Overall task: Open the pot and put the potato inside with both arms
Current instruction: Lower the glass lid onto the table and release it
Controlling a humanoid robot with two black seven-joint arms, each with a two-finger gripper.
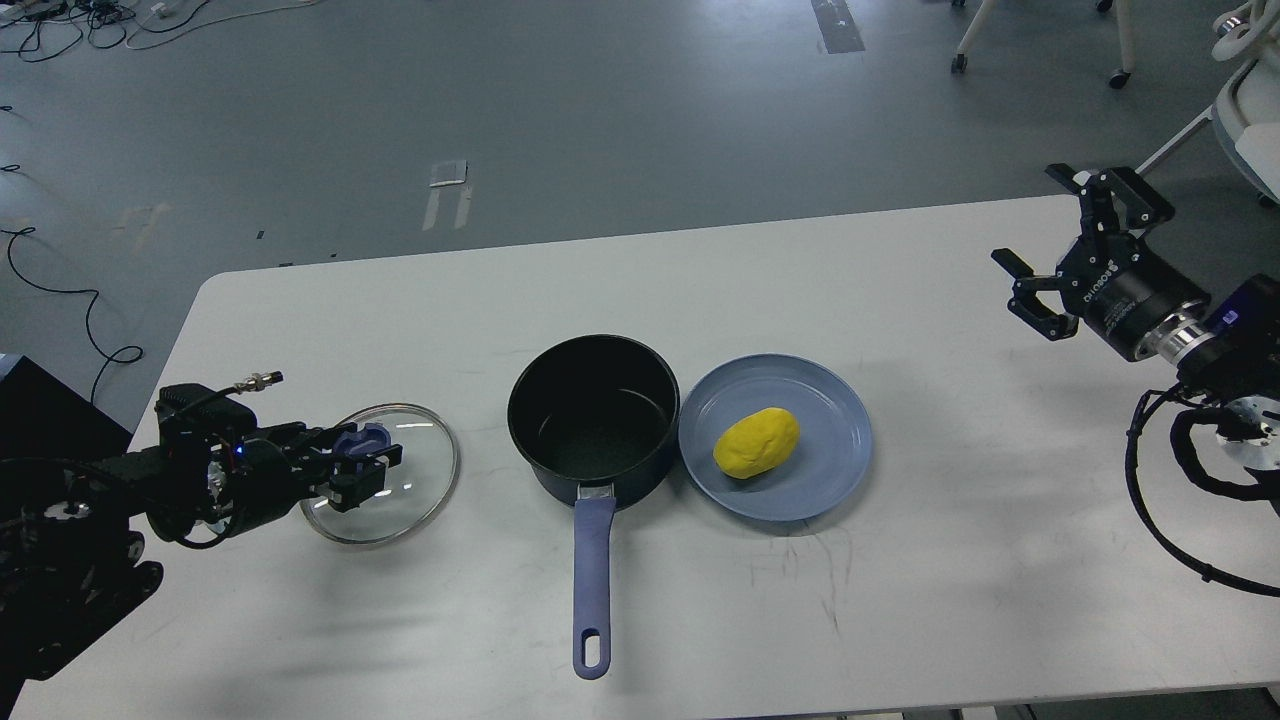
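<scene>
The dark pot stands uncovered at the table's middle, its blue handle pointing toward me. A yellow potato lies on a blue plate just right of the pot. My left gripper is shut on the blue knob of the glass lid, holding it low over the table left of the pot. I cannot tell if the lid touches the table. My right gripper is open and empty above the table's far right, well away from the potato.
The white table has scuff marks in front of the plate. Its far edge runs behind the pot. Chair legs and cables are on the grey floor beyond. A white chair stands at the far right.
</scene>
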